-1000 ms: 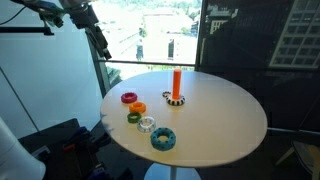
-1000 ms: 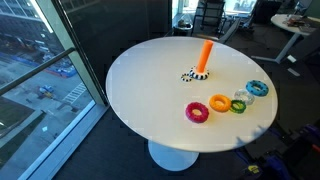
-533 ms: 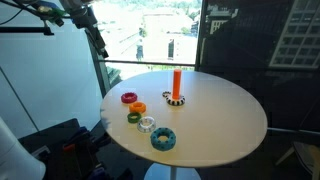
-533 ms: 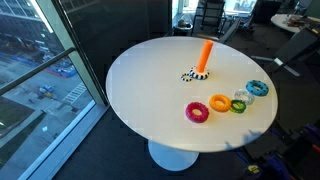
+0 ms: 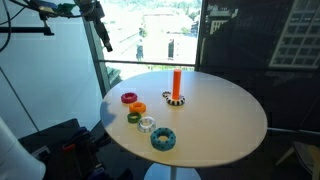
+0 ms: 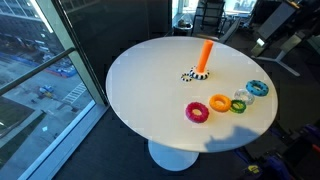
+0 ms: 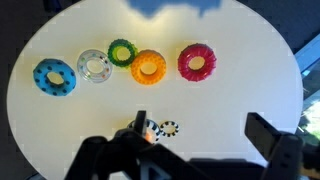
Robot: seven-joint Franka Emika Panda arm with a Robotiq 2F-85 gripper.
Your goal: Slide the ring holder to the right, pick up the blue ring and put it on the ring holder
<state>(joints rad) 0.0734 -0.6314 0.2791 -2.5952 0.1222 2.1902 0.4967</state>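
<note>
The ring holder [image 5: 176, 84] is an orange peg on a black-and-white striped round base, upright near the table's middle; it also shows in an exterior view [image 6: 204, 56] and from above in the wrist view [image 7: 147, 131]. The blue ring [image 5: 163, 139] lies flat at the end of a row of rings near the table edge, and shows in an exterior view [image 6: 257, 88] and the wrist view [image 7: 54, 77]. My gripper [image 7: 200, 128] is open and empty, high above the table, and shows at the upper left in an exterior view [image 5: 104, 38].
Pink [image 7: 196, 61], orange [image 7: 149, 66], dark green [image 7: 122, 52] and pale whitish [image 7: 94, 66] rings lie in the row with the blue one. A small black-and-white striped ring [image 7: 169, 127] lies beside the holder's base. The round white table [image 5: 220, 120] stands by a window.
The arm has shifted a little, rightward and higher in one exterior view and into the upper right of the other. The rings and holder have not moved.
</note>
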